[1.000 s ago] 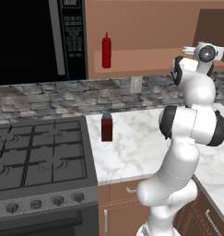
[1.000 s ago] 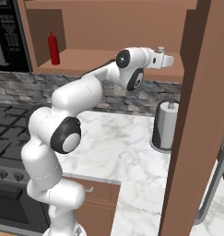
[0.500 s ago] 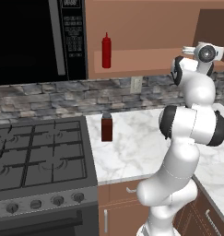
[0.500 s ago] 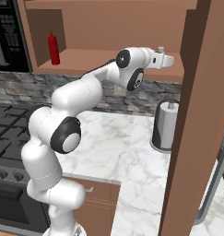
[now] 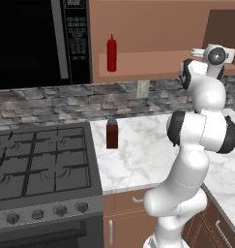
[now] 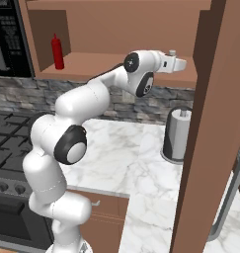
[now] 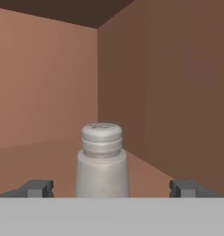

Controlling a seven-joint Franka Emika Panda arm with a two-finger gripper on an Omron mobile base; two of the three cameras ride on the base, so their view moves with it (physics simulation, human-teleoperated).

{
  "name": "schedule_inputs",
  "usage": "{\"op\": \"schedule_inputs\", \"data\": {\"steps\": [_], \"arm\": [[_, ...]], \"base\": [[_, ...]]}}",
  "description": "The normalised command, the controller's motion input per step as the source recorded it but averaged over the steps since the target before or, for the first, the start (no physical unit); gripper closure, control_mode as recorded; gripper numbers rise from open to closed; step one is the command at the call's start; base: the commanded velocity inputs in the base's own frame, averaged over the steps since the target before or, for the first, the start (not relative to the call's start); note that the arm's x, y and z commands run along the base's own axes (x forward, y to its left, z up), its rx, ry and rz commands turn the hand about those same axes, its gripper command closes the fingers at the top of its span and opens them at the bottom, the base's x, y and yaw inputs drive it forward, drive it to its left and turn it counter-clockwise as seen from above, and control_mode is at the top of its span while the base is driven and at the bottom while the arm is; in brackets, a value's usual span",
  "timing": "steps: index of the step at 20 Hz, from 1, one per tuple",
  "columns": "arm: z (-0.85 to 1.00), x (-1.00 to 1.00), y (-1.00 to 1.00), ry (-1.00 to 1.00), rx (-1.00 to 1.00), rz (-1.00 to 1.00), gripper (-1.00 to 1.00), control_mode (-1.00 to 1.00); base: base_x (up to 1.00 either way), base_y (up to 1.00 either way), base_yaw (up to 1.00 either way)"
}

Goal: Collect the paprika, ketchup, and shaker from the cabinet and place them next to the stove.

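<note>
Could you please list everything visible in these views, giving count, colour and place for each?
ketchup: one, bright red, upright on the cabinet shelf, near the microwave.
shaker: one, pale grey with silvery top, upright at the shelf's far end, between the open tool fingers, untouched.
paprika: one, dark reddish-brown with grey cap, on the counter beside the stove.
cabinet: one, brown wood, above the counter.
stove: one, dark grey with black grates, left of the counter.
microwave: one, black, above the stove.
counter: one, white marble.
knob-topped cylinder: one, grey-white, on the counter by the brown side panel.
tool: one, open, reaching to the shaker.
</note>
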Motion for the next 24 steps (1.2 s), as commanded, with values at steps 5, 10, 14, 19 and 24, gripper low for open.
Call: {"op": "schedule_inputs", "data": {"steps": [5,10,14,19,24], "arm": [[0.02,0.01,0.00,0.03,0.00,0.00,-1.00,-1.00],[0.08,0.02,0.00,0.11,0.00,0.00,-1.00,-1.00],[0.05,0.00,0.00,0.10,0.00,0.00,-1.00,-1.00],[0.02,0.00,0.00,0.02,0.00,0.00,-1.00,-1.00],[0.00,0.02,0.07,0.01,-0.01,0.00,-1.00,-1.00]], "base": [[0.00,0.00,0.00],[0.00,0.00,0.00],[0.00,0.00,0.00],[0.00,0.00,0.00],[0.00,0.00,0.00]]}}
